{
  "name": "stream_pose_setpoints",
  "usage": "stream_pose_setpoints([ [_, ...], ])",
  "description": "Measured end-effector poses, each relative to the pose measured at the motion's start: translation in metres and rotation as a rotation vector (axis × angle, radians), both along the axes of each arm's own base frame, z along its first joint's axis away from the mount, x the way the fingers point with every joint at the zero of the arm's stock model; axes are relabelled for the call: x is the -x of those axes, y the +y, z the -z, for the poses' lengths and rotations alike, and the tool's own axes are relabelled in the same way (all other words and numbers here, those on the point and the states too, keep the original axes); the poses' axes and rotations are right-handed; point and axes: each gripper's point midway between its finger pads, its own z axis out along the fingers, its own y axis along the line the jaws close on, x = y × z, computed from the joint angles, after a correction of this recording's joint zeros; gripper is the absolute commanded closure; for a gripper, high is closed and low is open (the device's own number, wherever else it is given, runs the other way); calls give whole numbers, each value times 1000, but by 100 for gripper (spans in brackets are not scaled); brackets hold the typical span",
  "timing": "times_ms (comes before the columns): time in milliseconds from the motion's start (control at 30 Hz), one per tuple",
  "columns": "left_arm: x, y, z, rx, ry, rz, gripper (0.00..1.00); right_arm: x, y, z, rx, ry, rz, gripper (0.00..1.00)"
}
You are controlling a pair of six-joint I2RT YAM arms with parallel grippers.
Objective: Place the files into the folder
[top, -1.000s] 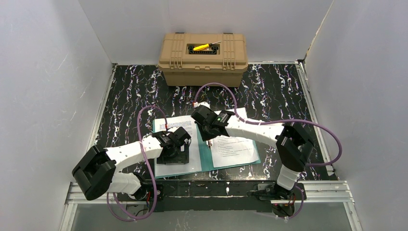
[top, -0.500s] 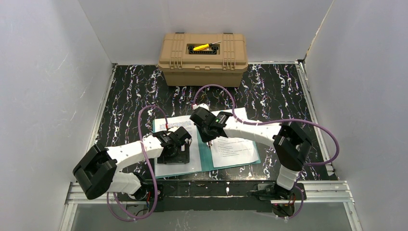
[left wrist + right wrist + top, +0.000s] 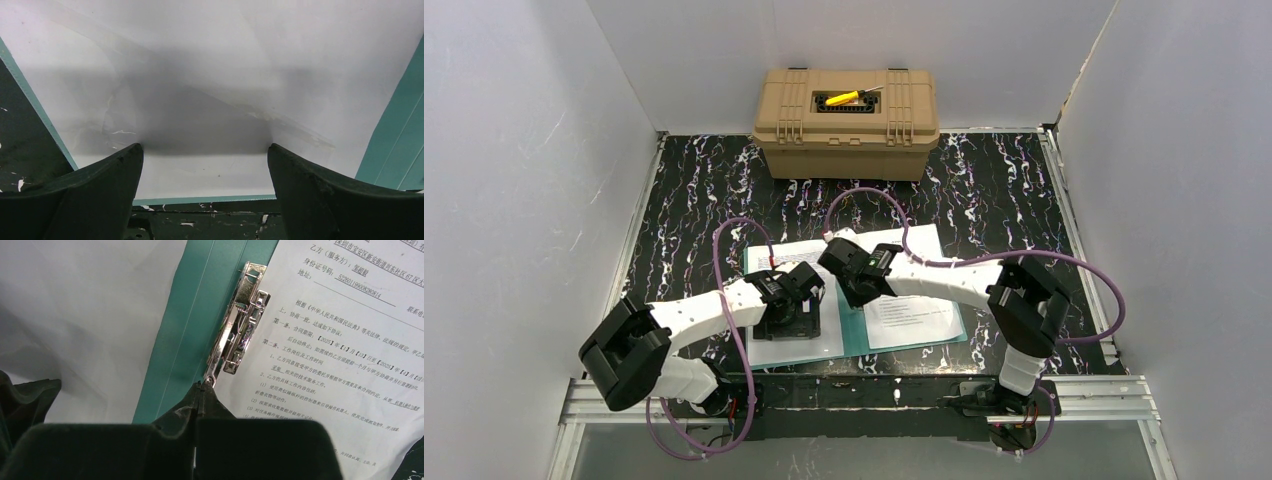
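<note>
Top external view shows you a teal folder (image 3: 855, 335) lying open and flat on the black marbled table (image 3: 694, 190), near the arm bases. Both files lie on it, one on each leaf. A white sheet (image 3: 829, 330) covers the left leaf, and lines of print show on its far part. A printed sheet (image 3: 919, 315) with lines of small black Chinese text lies on the right leaf.

Your left gripper (image 3: 789, 318) is low over the near part of the white sheet. From the left wrist camera, its two dark fingers (image 3: 100, 185) are spread wide apart with only bare paper between them, so it holds nothing. The folder's teal near edge runs just below the fingertips. You cannot tell whether the tips touch the paper.

Your right gripper (image 3: 852, 290) is over the folder's spine. In the right wrist view its fingers are pressed together, with no gap showing. Their tips meet the near end of a silver metal clip (image 3: 240, 330). The clip sits on the right leaf just beside the spine, against the left edge of the printed sheet. Whether the tips pinch the clip's end or only touch it cannot be told.

A tan hard case (image 3: 846, 125) stands at the back wall, well apart from the folder, with a yellow-handled tool (image 3: 844, 98) resting in its lid
</note>
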Motion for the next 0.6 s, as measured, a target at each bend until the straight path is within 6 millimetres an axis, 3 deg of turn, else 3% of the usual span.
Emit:
stream_pose_setpoints([
  [600,-2,-4,1,2,3,-15,7,12,-14,32,23,-8,20,99],
])
